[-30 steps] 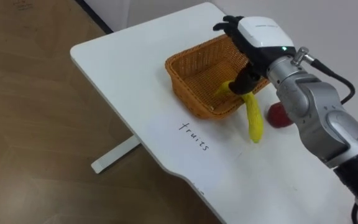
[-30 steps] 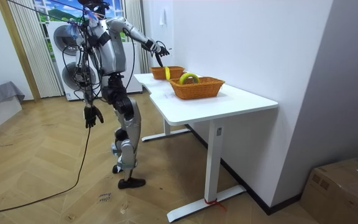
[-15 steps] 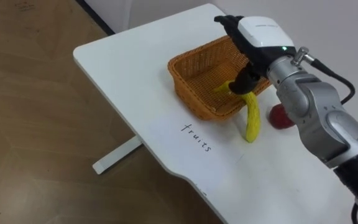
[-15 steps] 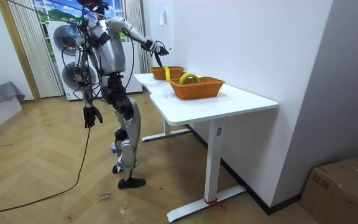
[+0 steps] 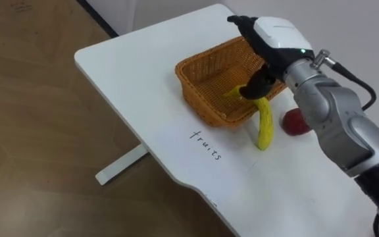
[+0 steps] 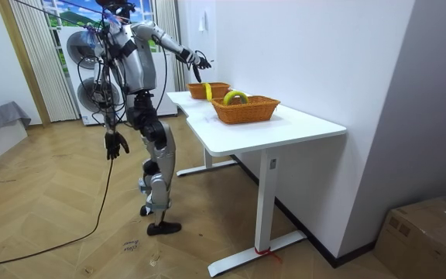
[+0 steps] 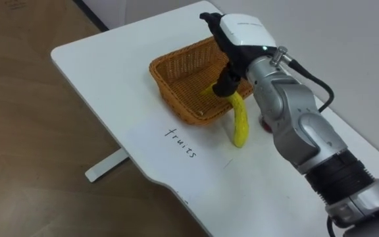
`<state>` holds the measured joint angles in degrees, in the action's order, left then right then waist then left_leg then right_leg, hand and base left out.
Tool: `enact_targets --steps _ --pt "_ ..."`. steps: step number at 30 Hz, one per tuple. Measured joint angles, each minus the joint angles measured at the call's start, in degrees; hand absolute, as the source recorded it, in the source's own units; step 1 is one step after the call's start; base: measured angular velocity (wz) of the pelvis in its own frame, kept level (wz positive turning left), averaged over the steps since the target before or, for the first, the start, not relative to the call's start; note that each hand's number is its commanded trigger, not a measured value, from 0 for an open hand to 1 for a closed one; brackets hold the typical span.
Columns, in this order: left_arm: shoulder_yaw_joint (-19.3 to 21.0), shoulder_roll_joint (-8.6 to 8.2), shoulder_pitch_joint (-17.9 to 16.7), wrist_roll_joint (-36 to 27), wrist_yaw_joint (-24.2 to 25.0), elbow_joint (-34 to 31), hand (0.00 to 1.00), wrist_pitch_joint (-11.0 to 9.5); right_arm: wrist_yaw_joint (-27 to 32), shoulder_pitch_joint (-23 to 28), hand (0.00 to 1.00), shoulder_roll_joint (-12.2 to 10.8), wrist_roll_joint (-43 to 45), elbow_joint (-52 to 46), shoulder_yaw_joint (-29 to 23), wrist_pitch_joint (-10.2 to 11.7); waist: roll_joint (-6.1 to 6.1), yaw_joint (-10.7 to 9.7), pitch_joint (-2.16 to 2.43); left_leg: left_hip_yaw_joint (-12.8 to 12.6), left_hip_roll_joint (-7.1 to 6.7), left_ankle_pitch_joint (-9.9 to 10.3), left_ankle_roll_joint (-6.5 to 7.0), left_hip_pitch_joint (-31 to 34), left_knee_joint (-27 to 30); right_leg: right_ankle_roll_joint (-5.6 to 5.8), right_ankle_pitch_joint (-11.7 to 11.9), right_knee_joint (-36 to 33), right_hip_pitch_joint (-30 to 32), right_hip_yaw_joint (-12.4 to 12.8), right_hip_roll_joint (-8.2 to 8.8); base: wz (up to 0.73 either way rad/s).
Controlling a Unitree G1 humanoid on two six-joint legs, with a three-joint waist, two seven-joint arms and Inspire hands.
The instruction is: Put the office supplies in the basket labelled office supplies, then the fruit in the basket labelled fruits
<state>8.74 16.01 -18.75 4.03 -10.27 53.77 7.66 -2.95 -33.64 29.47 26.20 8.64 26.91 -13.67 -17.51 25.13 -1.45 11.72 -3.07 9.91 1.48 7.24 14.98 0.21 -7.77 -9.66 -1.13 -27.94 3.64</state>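
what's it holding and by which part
Nothing; the right hand is open, and the banana rests on the basket's rim.

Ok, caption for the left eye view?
Right hand is open over a banana at the rim of the wicker basket.

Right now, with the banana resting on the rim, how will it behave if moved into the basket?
The banana rests across the basket's rim without drooping, so it is probably stiff, not floppy. Its curved shape will likely rock rather than roll far. The woven basket looks light and might slide if the banana bumps its rim.
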Motion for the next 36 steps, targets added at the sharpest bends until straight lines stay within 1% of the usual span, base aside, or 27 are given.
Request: enact_targets --steps 1,2,4,6,7,9,11,12,13,14,16,18,19,21,23,25,28,30,31,32,33,34,35,36 --pt "0.04 -0.20 -0.02 0.22 -0.52 -0.21 0.00 -0.02 0.33 0.00 0.00 0.00 -2.41 0.00 -1.20 0.17 0.01 0.02 -0.01 -0.16 0.05 0.00 0.00 -0.26 0.02 0.00 0.00 -0.02 -0.15 0.73 -0.07 -0.04" --pt "0.08 -0.34 -0.08 0.29 -0.71 -0.24 0.00 -0.06 0.73 -0.01 0.00 0.04 -4.50 0.07 -2.50 0.39 0.18 0.11 -0.14 -0.25 0.06 0.04 0.04 -0.53 0.33 0.01 0.01 -0.01 -0.51 1.14 -0.14 -0.05" --pt "0.14 -0.54 -0.39 0.63 -0.88 -0.33 0.00 -0.07 1.76 0.00 0.00 0.23 -6.89 0.24 -4.07 0.47 0.53 0.05 -0.37 -0.43 0.19 0.40 0.09 -0.90 0.83 0.01 0.01 -0.02 -1.02 1.23 -0.26 -0.07" --pt "0.36 -0.97 -0.63 0.65 -0.87 -0.82 0.00 0.01 2.82 0.00 0.00 0.56 -7.82 0.65 -5.72 1.17 0.90 -0.09 -0.65 -0.56 0.21 0.64 0.10 -0.80 1.17 0.01 0.01 -0.01 -0.98 1.61 -0.30 -0.09" --pt "0.64 -1.41 -0.86 0.63 -0.86 -1.19 0.00 0.01 3.64 0.01 0.00 0.60 -7.81 1.24 -6.48 1.58 1.37 -0.18 -0.79 -0.93 0.33 0.89 0.12 -0.67 1.67 0.02 0.00 -0.02 -0.92 2.40 -0.35 -0.13" --pt "0.89 -2.03 -1.32 0.63 -0.86 -2.18 0.00 0.72 4.34 0.55 0.00 0.59 -7.72 1.49 -7.32 1.75 2.21 -0.31 -0.68 -1.48 0.48 1.17 -0.06 -0.61 1.95 0.03 -0.01 -0.01 -0.76 3.14 -0.30 -0.14" --pt "0.71 -2.71 -2.03 0.58 -0.87 -3.78 0.00 1.03 4.97 1.34 0.00 0.58 -8.10 1.44 -8.37 2.38 3.85 -1.90 -0.28 -1.45 0.34 1.21 0.09 -0.34 2.44 0.12 -0.04 -0.06 -0.71 3.83 -0.14 -0.03" --pt "0.54 -2.73 -2.19 0.57 -0.87 -3.94 0.00 1.03 5.08 1.34 0.00 0.58 -8.23 1.39 -8.41 2.43 4.25 -2.26 -0.10 -1.51 0.30 1.19 0.11 -0.34 2.43 0.13 -0.04 -0.08 -0.63 4.02 -0.09 -0.04" --pt "0.55 -2.67 -2.39 0.56 -0.92 -4.17 0.00 1.03 5.65 1.34 0.00 0.58 -8.53 1.20 -8.49 2.60 4.61 -3.08 0.40 -1.70 0.29 1.11 0.17 -0.35 2.37 0.14 -0.04 -0.15 -0.52 4.21 -0.03 -0.09" --pt "0.55 -2.42 -2.56 0.55 -1.18 -4.40 0.00 1.03 6.48 1.35 0.00 0.58 -9.10 0.97 -8.63 2.82 5.01 -3.83 0.64 -1.87 0.33 0.90 0.43 -0.44 2.27 0.14 -0.04 -0.19 -0.51 4.28 -0.03 -0.08" --pt "0.56 -2.04 -2.79 0.56 -1.63 -4.54 0.00 1.02 7.90 1.35 0.00 0.58 -10.32 0.66 -8.71 3.16 4.98 -4.81 1.11 -2.29 0.38 0.68 0.41 -1.03 1.63 0.12 -0.03 -0.28 -0.60 4.46 -0.05 -0.10" --pt "0.59 -1.91 -3.28 0.58 -1.63 -5.25 0.00 1.02 9.16 1.50 0.00 0.58 -11.22 0.50 -9.03 3.55 5.02 -5.50 1.13 -2.68 0.41 0.61 0.36 -1.93 1.22 0.12 -0.02 -0.28 -1.14 4.80 -0.16 -0.14" --pt "0.59 -1.87 -3.63 0.58 -1.62 -5.62 0.00 1.01 9.96 1.90 0.00 0.58 -11.97 0.41 -9.24 3.80 4.75 -5.70 1.33 -3.39 0.53 0.56 0.35 -2.64 0.72 0.12 -0.02 -0.24 -1.49 5.26 -0.28 -0.16" --pt "0.55 -2.09 -3.99 0.60 -1.44 -5.65 0.00 1.05 10.51 2.23 0.00 0.58 -13.26 0.41 -9.26 3.84 4.65 -5.99 1.37 -3.88 0.71 0.59 0.36 -3.76 0.35 0.12 -0.02 -0.19 -2.21 5.91 -0.38 -0.16" --pt "0.25 -2.25 -4.06 0.59 -1.33 -5.67 0.00 1.06 11.29 2.46 0.00 0.58 -15.08 0.48 -9.30 3.94 4.72 -6.32 1.26 -4.42 1.18 0.65 0.38 -4.49 0.20 0.12 -0.02 -0.12 -2.76 6.06 -0.41 -0.11" --pt "-0.07 -2.05 -4.12 0.58 -1.34 -5.70 0.00 1.06 12.02 3.37 0.00 0.57 -16.02 0.68 -9.32 4.23 4.69 -6.55 1.24 -4.71 1.27 0.74 0.40 -4.77 0.12 0.12 -0.02 -0.20 -2.90 6.09 -0.40 -0.04" --pt "-0.48 -2.12 -4.65 0.58 -1.37 -5.93 0.00 1.06 12.53 3.98 0.00 0.56 -17.03 0.83 -9.33 4.31 4.66 -7.63 1.09 -4.71 1.24 0.99 0.17 -4.48 0.36 0.12 -0.02 -0.23 -2.76 6.10 -0.37 0.00" --pt "-0.69 -2.24 -4.88 0.56 -1.36 -5.92 0.00 1.12 13.43 4.17 0.00 0.53 -18.06 1.55 -10.05 4.39 4.80 -8.00 0.99 -4.63 1.24 1.13 0.16 -4.11 0.90 0.12 -0.02 -0.23 -2.68 6.19 -0.41 0.02" --pt "-0.82 -2.29 -4.79 0.48 -1.25 -5.94 0.00 1.12 14.33 4.34 0.00 0.53 -19.33 2.20 -11.00 4.68 5.00 -7.97 0.84 -4.52 1.24 1.29 0.14 -3.69 1.48 0.11 0.01 -0.23 -2.56 6.36 -0.51 0.03" --pt "-1.37 -2.23 -4.69 0.32 -0.88 -5.94 0.00 1.11 15.33 4.33 0.00 0.42 -21.12 3.43 -11.76 5.59 5.37 -7.98 0.56 -4.55 1.30 1.51 0.11 -3.46 2.02 0.11 0.10 -0.23 -2.52 6.37 -0.59 0.00" --pt "-1.84 -2.20 -4.58 0.22 -0.66 -5.94 0.00 1.11 15.87 4.33 0.00 0.36 -22.05 4.28 -12.16 6.23 5.62 -8.00 0.41 -4.55 1.30 1.57 0.12 -3.32 2.24 0.13 0.15 -0.24 -2.48 6.41 -0.61 0.00" --pt "-2.50 -2.36 -4.40 0.23 -0.31 -6.01 0.00 1.06 16.95 4.34 0.00 0.36 -23.26 5.57 -12.63 6.76 6.08 -7.96 0.33 -4.58 1.32 1.62 0.16 -2.70 2.59 0.12 0.26 -0.35 -1.93 6.57 -0.63 -0.07" --pt "-2.95 -2.72 -4.23 0.45 -0.25 -6.01 0.00 1.05 17.92 4.32 0.00 0.33 -23.91 6.71 -12.75 7.05 6.57 -7.85 0.09 -4.53 1.34 1.57 0.13 -2.44 2.63 0.11 0.50 -0.39 -1.59 6.71 -0.63 -0.08" --pt "-3.01 -2.95 -4.27 0.64 -0.23 -6.01 0.00 1.05 18.11 4.34 0.00 0.18 -24.05 7.20 -12.79 7.06 6.82 -7.84 0.07 -4.43 1.30 1.56 0.13 -2.25 2.68 0.11 0.54 -0.39 -1.42 6.69 -0.63 -0.08"
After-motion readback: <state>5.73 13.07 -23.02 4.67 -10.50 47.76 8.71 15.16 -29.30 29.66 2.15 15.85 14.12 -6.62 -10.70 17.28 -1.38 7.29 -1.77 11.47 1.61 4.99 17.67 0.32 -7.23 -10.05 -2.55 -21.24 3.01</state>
